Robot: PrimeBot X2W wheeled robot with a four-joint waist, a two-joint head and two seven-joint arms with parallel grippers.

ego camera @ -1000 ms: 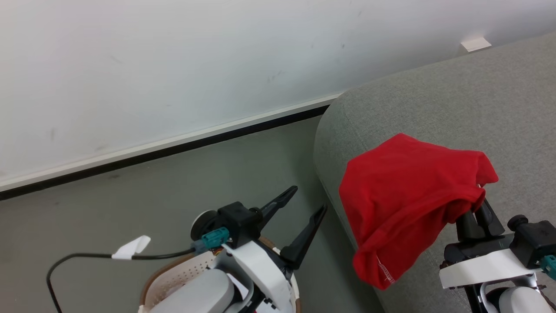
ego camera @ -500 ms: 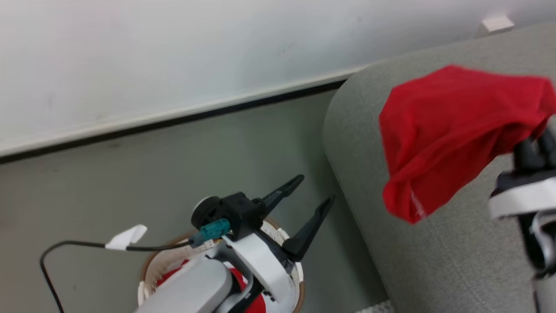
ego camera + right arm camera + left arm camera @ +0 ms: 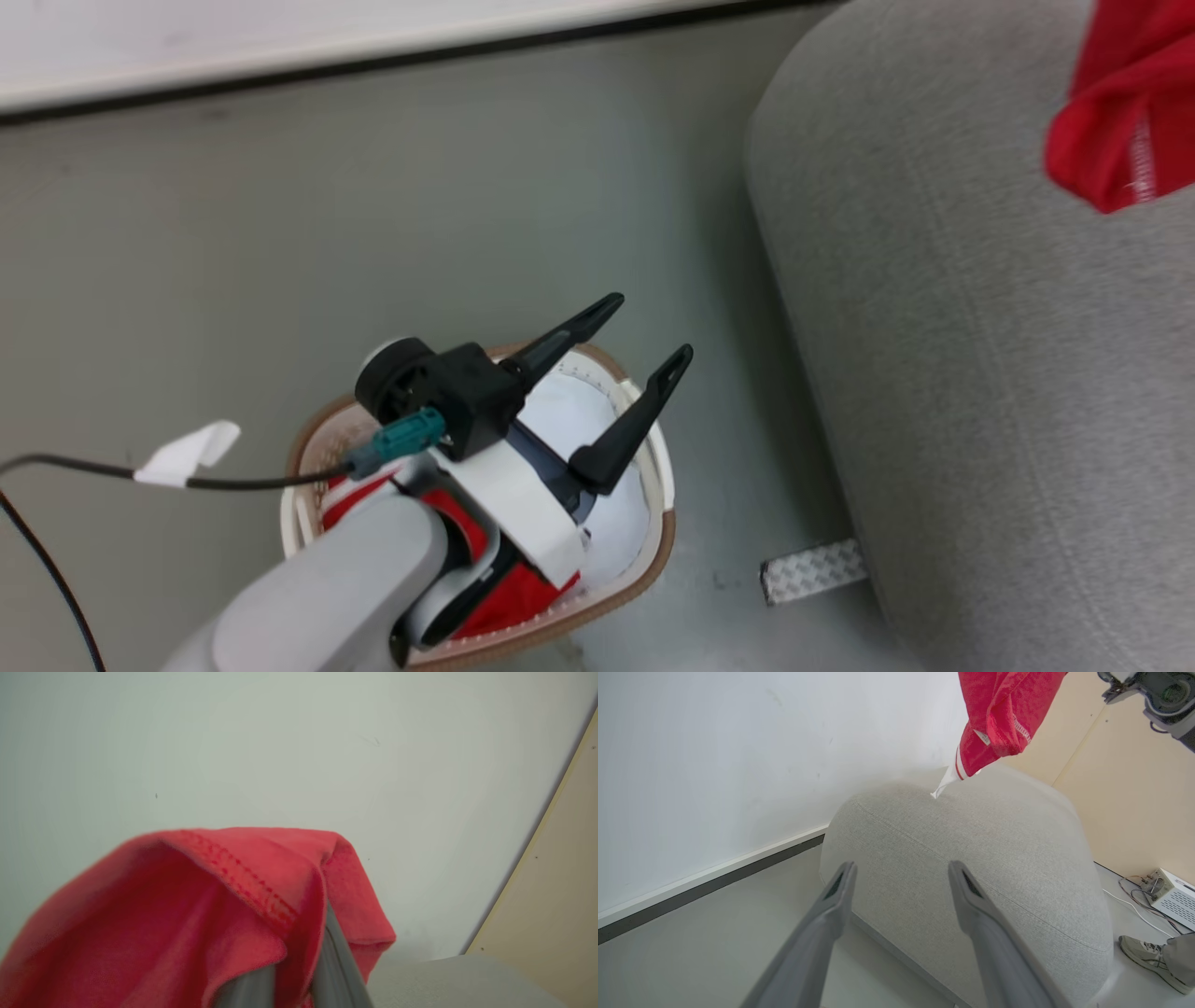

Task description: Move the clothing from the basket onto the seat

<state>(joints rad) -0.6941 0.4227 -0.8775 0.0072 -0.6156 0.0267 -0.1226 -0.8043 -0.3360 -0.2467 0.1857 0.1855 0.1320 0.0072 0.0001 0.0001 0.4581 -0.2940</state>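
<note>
Jaws of our right gripper (image 3: 292, 980) clench the red garment (image 3: 163, 914) above the seat (image 3: 980, 373); our left gripper (image 3: 651, 327) hangs released over the basket (image 3: 668, 523)

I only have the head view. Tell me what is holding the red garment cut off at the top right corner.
Observer: The right gripper. In its wrist view the garment drapes over its fingers, which are pinched together on the fabric.
Operator: Report whether it is over the seat.
Observer: Yes. In the left wrist view it hangs above the seat, and the tip of its white strip is close to the seat's top. I cannot tell whether they touch.
Operator: Check the far side of the seat.
Observer: A person's shoe is on the floor there, near a white box with cables.
</note>
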